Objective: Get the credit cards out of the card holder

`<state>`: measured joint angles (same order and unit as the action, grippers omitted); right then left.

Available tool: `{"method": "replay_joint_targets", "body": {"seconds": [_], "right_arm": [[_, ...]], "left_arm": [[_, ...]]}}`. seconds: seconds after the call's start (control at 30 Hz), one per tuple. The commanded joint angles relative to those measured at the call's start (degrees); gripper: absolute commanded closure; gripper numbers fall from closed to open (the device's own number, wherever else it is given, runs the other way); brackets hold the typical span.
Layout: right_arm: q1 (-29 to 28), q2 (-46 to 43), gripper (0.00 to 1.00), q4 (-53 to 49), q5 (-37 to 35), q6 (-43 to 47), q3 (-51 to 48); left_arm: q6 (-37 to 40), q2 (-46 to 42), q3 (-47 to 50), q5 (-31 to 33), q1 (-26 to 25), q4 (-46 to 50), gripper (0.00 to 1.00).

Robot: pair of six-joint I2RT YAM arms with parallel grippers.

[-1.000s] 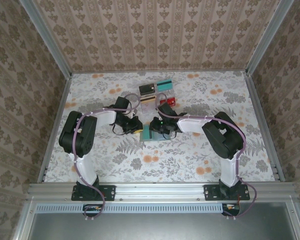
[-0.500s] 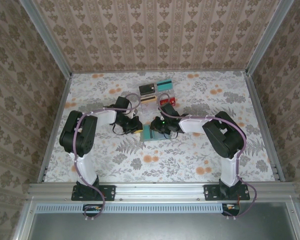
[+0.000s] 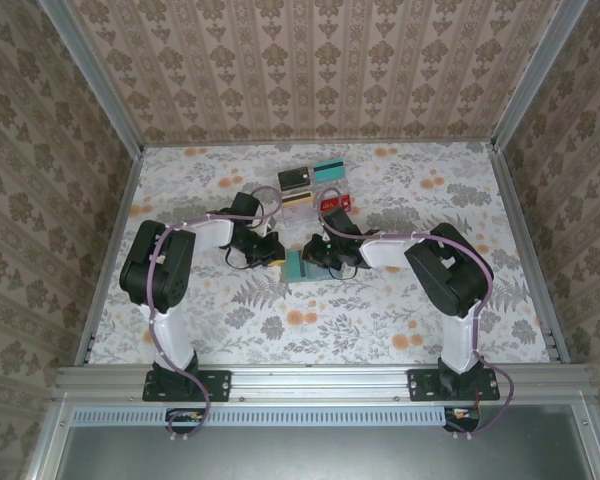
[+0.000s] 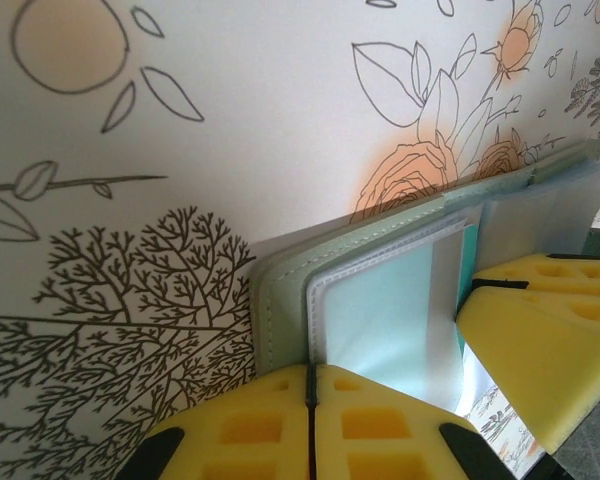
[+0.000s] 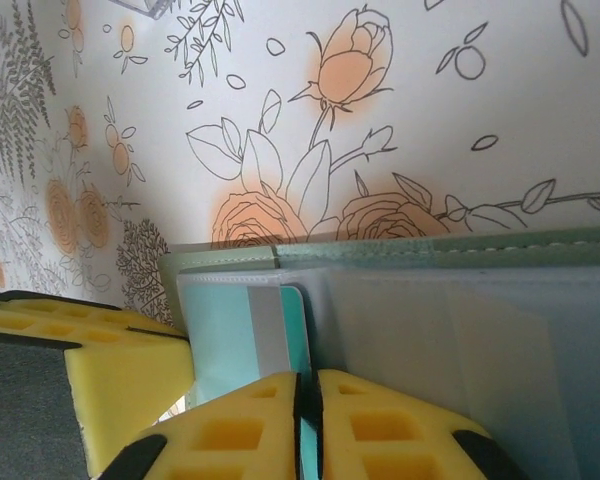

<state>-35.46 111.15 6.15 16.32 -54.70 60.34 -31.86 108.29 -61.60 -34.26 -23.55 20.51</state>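
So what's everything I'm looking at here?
holder: one, grey-green, open, mid-table.
loose cards: four, dark, teal, yellowish, red; far centre.
pocketed card: one, teal, in the holder's clear pocket.
table: one, white floral, under everything.
walls: three, beige patterned, around the table.
left gripper: one, yellow pads, shut at the holder's edge.
right gripper: one, yellow pads, closing on the pocketed card.

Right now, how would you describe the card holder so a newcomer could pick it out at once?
Start at the middle of the flowered table. The card holder lies flat, nearer than the loose cards. Unlike them, it is a wider grey-green folder with a teal card in its clear pocket.
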Motion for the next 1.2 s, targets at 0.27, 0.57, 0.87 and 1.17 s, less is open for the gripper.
{"method": "replay_joint_targets", "body": {"seconds": [0.27,0.57,0.87,1.17], "right_arm": [[0.1,-3.5,0.94,3.7,1.0,-1.3,-3.7],[1.3,-7.3,0.95,1.8,-2.3,0.2,-7.3],[1.1,-3.8,0.75,1.5,1.6,-1.3,-4.8],[1.1,-1.8,0.71,0.5,3.3,-1.6,-3.5]], "left_arm": [[2.0,2.8,0.4,2.9,0.1,3.3,0.92],[2.8,1.9,0.3,2.7,0.4,4.0,0.82],[3.1,2.6,-0.4,2.3,0.4,4.4,0.85],[3.7,3.5,-0.9,2.2,0.4,4.8,0.86]]}}
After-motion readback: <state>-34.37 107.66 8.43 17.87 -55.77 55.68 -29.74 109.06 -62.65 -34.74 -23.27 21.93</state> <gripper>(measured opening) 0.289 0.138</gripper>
